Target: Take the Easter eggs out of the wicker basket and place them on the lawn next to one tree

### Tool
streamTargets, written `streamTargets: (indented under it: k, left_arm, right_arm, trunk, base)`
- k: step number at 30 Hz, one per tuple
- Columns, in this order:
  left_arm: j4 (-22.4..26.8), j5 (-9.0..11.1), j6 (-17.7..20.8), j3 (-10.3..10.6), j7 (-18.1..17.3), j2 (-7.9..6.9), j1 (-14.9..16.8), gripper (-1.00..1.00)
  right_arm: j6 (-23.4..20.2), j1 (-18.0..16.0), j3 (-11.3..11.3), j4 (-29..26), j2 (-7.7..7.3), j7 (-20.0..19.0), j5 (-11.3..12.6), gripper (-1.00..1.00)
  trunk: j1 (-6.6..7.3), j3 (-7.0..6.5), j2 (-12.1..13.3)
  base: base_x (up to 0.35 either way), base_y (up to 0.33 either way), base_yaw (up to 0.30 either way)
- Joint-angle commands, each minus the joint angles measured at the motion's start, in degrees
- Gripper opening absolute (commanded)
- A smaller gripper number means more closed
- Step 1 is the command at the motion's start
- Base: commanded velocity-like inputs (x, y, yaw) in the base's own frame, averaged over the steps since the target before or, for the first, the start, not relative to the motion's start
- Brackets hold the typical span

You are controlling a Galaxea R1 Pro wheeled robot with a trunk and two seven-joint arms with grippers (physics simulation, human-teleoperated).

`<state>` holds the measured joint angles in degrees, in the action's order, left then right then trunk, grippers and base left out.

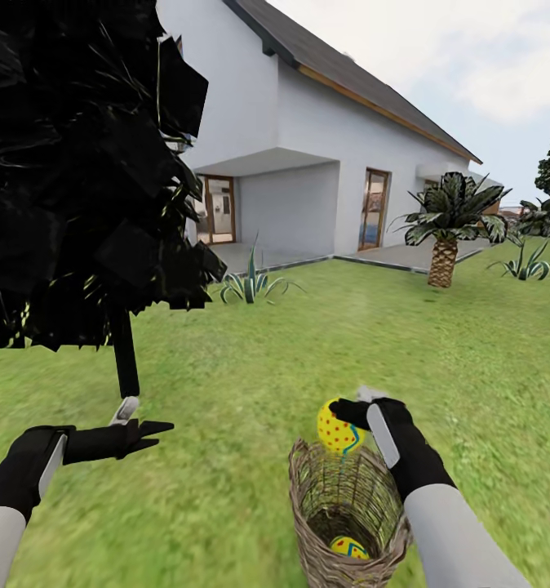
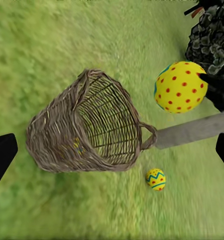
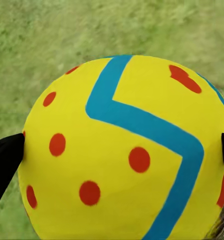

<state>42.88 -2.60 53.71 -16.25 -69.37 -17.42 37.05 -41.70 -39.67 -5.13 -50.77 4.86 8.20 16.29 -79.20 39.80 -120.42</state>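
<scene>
Filling the right wrist view, up close: yellow egg (image 3: 126, 150) with red dots and a blue zigzag band, pinched between the black jaws of the right gripper (image 1: 358, 426), fingertips (image 3: 6, 155) pressing on either side. From the head view, held just above the rim of the wicker basket (image 1: 312, 482), over its far edge. Basket standing on the lawn (image 1: 250, 392), low and right of centre, with a second egg (image 1: 348, 547) lying at its bottom. From the left wrist view, a small egg (image 2: 155, 179) showing just beside the basket, whether lying on the grass or seen through the weave cannot be told. Left gripper (image 1: 140, 425) hovering over the grass well to the left of the basket, jaws parted and holding nothing. Beyond it, thin black trunk of an all-black tree (image 1: 125, 359). Farther off, white house (image 1: 324, 155), short palm (image 1: 443, 245) and spiky shrubs on the grass.
</scene>
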Motion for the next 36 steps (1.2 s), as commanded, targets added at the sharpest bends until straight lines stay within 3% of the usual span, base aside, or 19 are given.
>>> streamTargets:
  k: [1,5,16,22,29,36]
  left_arm:
    - [0.0,-0.3,0.5,-0.2,-0.4,0.02,0.0,1.00]
    - [0.0,-0.3,0.5,-0.1,-0.6,0.02,0.0,1.00]
    - [0.0,-0.2,0.4,-0.1,-0.7,0.02,0.0,1.00]
    - [0.0,-0.2,0.1,-0.2,-0.7,-0.07,0.0,1.00]
    - [0.0,-0.2,0.0,-0.2,-0.7,-0.13,0.0,1.00]
    - [0.0,-0.2,-0.3,-0.2,-0.8,-0.16,0.0,1.00]
  right_arm:
    - [-0.4,0.1,-0.6,-0.4,0.02,-0.1,1.6,-1.00]
    - [-0.6,0.4,-1.7,-0.8,-0.03,-4.3,3.2,-1.00]
    - [-0.4,0.4,-1.9,-0.6,-0.55,-6.8,3.2,-1.00]
    - [-0.1,0.4,-2.1,-0.2,-0.90,-7.1,3.3,-1.00]
    - [0.0,0.4,-4.5,0.0,-0.91,-7.1,3.3,-1.00]
    - [0.0,0.4,-4.6,0.1,-0.91,-7.1,3.3,-1.00]
  trunk:
    - [0.23,-0.12,0.4]
    - [1.11,-0.83,2.0]
    - [3.53,-2.81,6.4]
    - [4.85,-3.89,8.8]
    - [6.38,-5.14,11.6]
    - [7.92,-6.31,14.4]
  base:
    - [0.000,0.000,0.000]
    - [-0.196,0.000,-0.034]
    - [-0.306,0.000,-0.266]
    - [-0.319,0.000,-0.281]
    - [-0.319,0.000,-0.280]
    - [-0.301,0.000,-0.276]
